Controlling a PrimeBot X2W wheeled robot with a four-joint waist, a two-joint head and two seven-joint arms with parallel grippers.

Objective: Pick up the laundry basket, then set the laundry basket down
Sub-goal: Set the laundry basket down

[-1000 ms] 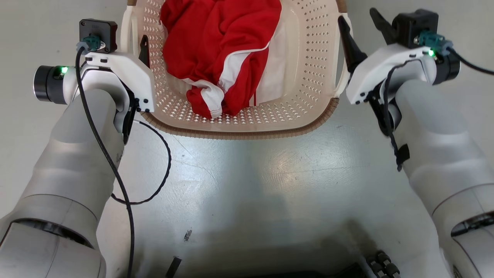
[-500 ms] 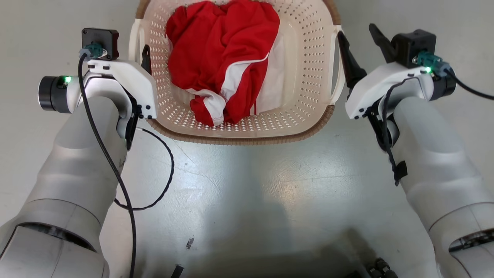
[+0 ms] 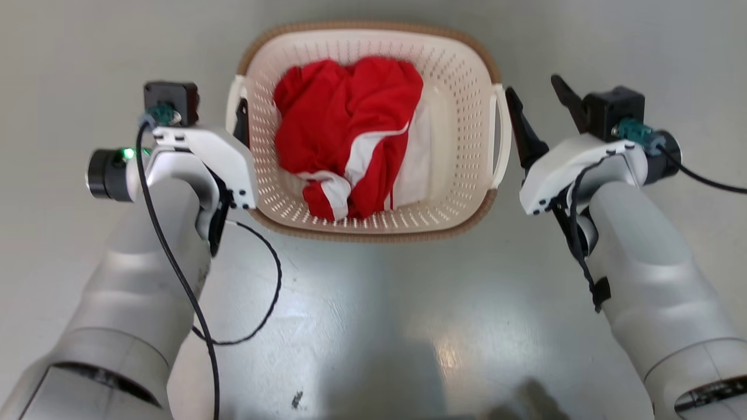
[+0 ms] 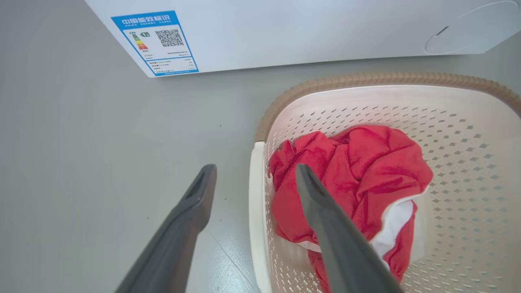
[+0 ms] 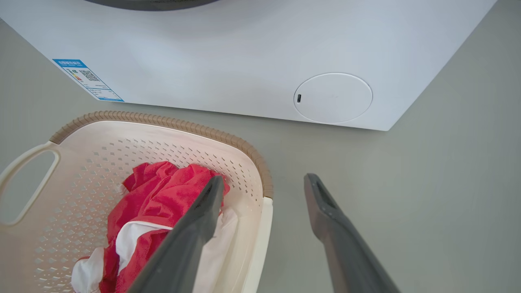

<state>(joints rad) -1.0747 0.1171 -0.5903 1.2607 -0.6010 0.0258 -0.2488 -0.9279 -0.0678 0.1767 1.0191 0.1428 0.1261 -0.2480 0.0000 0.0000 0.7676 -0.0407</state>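
The cream perforated laundry basket (image 3: 373, 234) with its brown rim stands on the grey floor, holding red and white clothing (image 3: 350, 128). My left gripper (image 3: 232, 116) is open beside the basket's left loop handle (image 3: 236, 99); in the left wrist view that handle (image 4: 256, 211) lies between the fingers of the gripper (image 4: 256, 170). My right gripper (image 3: 531, 86) is open by the right handle (image 3: 501, 137). In the right wrist view this handle (image 5: 260, 240) shows between the two fingers of the gripper (image 5: 264, 179). I see neither gripper touching the basket.
A large white washing machine (image 5: 244, 61) stands just beyond the basket, with a blue label (image 4: 154, 42) on its lower front. A black cable (image 3: 265, 303) hangs from my left arm over the glossy floor.
The whole head picture has shifted: the camera moved, so the basket now shows entire and smaller, lower in the picture. Both grippers remain open beside the handles.
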